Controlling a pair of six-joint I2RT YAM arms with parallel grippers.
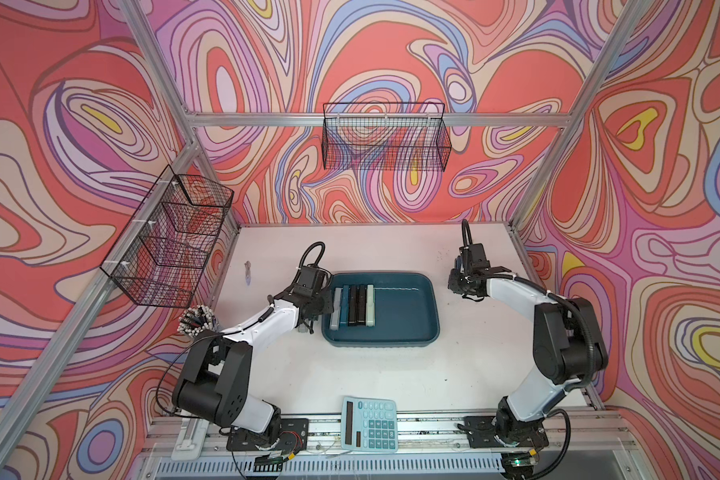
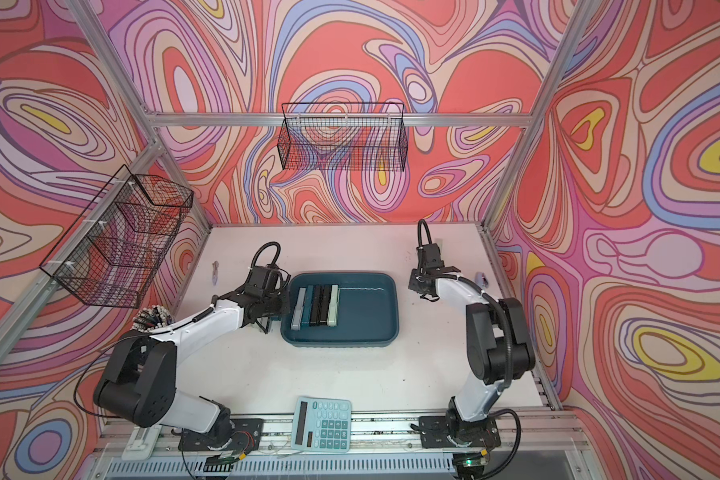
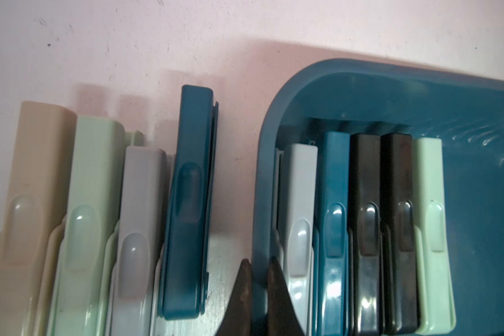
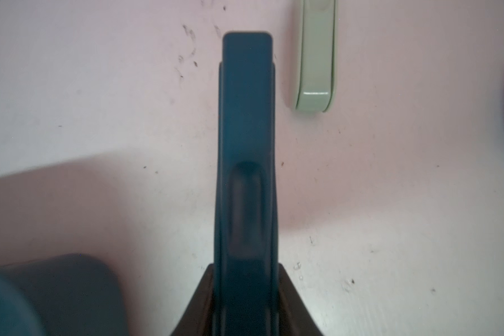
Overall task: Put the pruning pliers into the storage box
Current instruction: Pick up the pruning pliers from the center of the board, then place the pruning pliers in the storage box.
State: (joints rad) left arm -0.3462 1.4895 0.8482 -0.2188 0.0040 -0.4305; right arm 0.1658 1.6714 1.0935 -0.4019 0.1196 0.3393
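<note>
**About halfway: five boxed, six visible outside**

The storage box (image 1: 404,307) holds five pruning pliers (image 3: 361,232) in a neat row, just beside the left end effector (image 3: 259,260) on its box side. That end effector is pressed together on the box wall, steadying it by the look of it. On its other side, four more pliers (image 3: 99,232) lie side by side on the table (image 1: 350,374), just outside the box.

The right end effector (image 4: 246,267) is well apart from the box. Its fingers press both sides of a dark teal pliers (image 4: 246,116) that looks clear of the table, so I'd say it's lifted already. A pale green pliers (image 4: 314,58) lies just ahead of it, off to one side.
</note>
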